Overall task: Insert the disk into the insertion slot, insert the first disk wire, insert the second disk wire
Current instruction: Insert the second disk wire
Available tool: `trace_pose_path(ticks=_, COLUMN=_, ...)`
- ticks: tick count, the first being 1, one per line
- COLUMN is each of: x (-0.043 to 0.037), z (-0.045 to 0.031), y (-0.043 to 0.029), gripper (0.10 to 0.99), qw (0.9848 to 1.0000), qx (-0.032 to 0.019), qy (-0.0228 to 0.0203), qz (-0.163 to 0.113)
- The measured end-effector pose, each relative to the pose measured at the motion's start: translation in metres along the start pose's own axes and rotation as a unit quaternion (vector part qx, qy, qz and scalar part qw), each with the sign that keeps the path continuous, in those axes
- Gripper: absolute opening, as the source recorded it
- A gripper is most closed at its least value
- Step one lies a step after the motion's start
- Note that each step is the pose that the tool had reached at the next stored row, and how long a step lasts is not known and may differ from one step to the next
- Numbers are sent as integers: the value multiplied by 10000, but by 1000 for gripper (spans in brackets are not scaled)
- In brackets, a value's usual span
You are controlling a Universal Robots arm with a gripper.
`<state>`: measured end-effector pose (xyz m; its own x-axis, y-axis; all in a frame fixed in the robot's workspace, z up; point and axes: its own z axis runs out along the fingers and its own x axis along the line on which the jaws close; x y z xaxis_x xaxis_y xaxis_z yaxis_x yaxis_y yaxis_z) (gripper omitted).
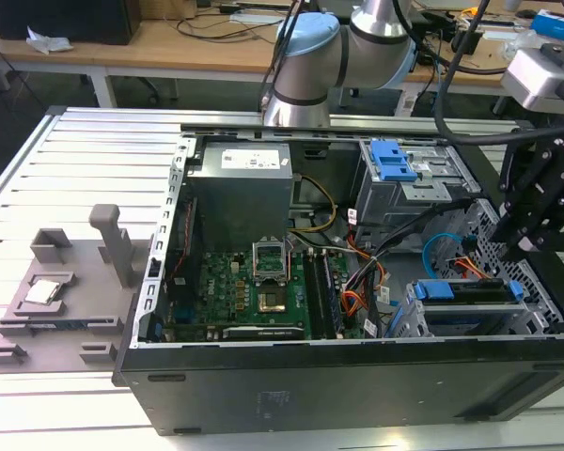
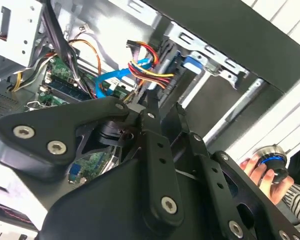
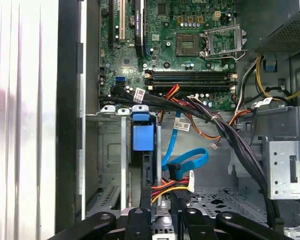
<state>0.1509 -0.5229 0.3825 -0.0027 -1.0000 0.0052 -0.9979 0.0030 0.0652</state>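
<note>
Exterior view: parked high and well back, looking down on the whole open black metal computer case (image 1: 357,395) below the black pincer (image 1: 524,246). Both wrist views: jammed right behind the pincer (image 3: 165,214) (image 2: 162,102), peering past it up close. Shared just beyond it: bright blue flat cable (image 3: 189,161) (image 2: 107,80), green circuit board (image 3: 190,30) (image 2: 60,75).

We note bright, even room light from above in exterior view. Table (image 1: 66,160) slats washed pale, mild glare along ridges. Computer case (image 1: 338,385) front wall near black, little detail; inside falls into shade. Gripper (image 1: 524,246) reads as dark shape. In second wrist view we find its links close to lens, soft and underexposed, table strip in corner blown white. In first wrist view table streaked, overexposed; circuit board (image 3: 165,25) crisp, well lit.
</note>
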Motion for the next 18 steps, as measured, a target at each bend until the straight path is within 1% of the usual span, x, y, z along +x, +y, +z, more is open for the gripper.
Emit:
trace_pose_path(ticks=1, x=-66, z=9, y=19, gripper=302, qw=10000, qx=0, qy=3, qz=-32)
trace_pose_path(ticks=2, x=-117, z=24, y=60, gripper=302, qw=10000, qx=1, qy=4, qz=-71)
trace_pose_path(ticks=4, x=-126, z=47, y=127, gripper=302, qw=9999, qx=1, qy=8, qz=-123)
trace_pose_path(ticks=6, x=-127, z=70, y=173, gripper=302, qw=9999, qx=1, qy=11, qz=-161)
trace_pose_path(ticks=7, x=-127, z=97, y=213, gripper=302, qw=9998, qx=1, qy=12, qz=-203)
trace_pose_path(ticks=9, x=-127, z=132, y=259, gripper=302, qw=9996, qx=1, qy=27, qz=-271)
trace_pose_path(ticks=10, x=-127, z=132, y=259, gripper=302, qw=9996, qx=1, qy=34, qz=-275)
trace_pose_path(ticks=13, x=-127, z=132, y=259, gripper=302, qw=9996, qx=1, qy=34, qz=-276)
trace_pose_path(ticks=14, x=-127, z=132, y=259, gripper=286, qw=9996, qx=1, qy=33, qz=-277)
trace_pose_path(ticks=15, x=-127, z=132, y=259, gripper=220, qw=9996, qx=1, qy=34, qz=-277)
trace_pose_path(ticks=18, x=-127, z=132, y=259, gripper=208, qw=9996, qx=1, qy=34, qz=-278)
